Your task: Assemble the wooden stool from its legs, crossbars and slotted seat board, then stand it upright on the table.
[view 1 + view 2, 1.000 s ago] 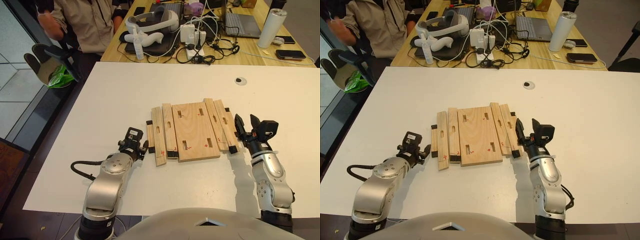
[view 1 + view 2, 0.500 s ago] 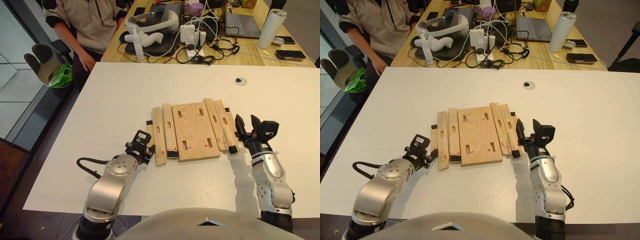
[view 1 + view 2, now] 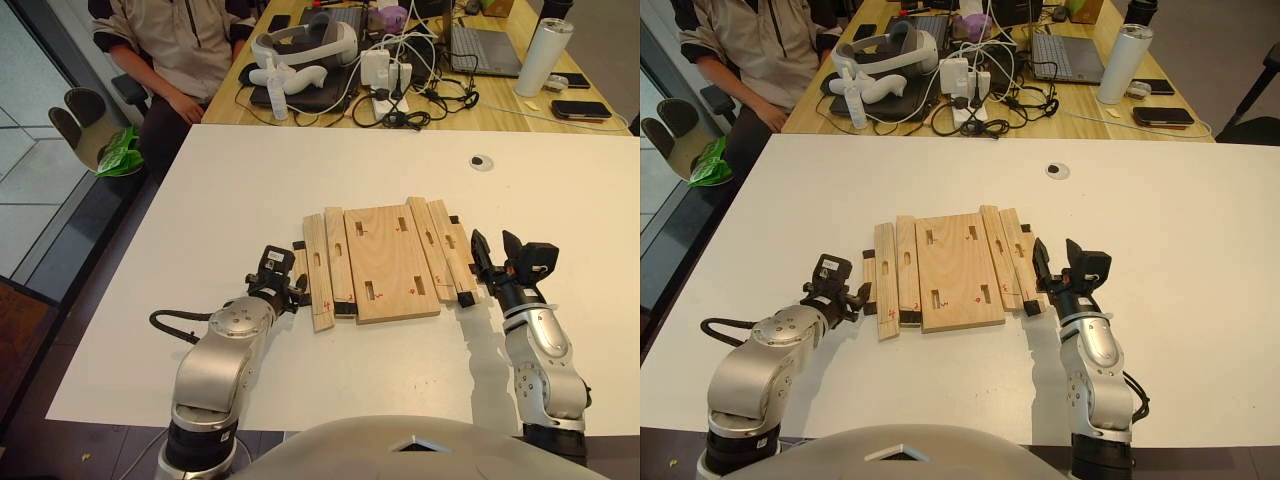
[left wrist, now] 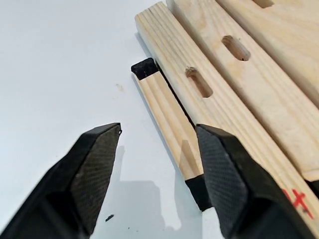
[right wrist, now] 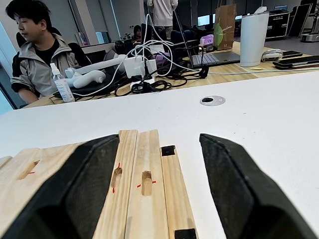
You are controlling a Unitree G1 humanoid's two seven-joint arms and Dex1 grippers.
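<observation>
The slotted seat board lies flat mid-table. Two slotted legs lie along its left side, with a short black-tipped crossbar outside them. Two more legs and another crossbar lie along its right side. My left gripper is open, low at the near end of the left crossbar, its fingers on either side of it without touching. My right gripper is open just right of the right crossbar, holding nothing.
A round grommet sits in the white table at the far right. Behind it a wooden desk carries cables, a headset, a laptop and a tumbler. The table's left edge runs close to my left arm.
My left gripper advanced toward the left crossbar, then moved farther forward and slightly to the left. The right arm and the wooden parts have not moved.
</observation>
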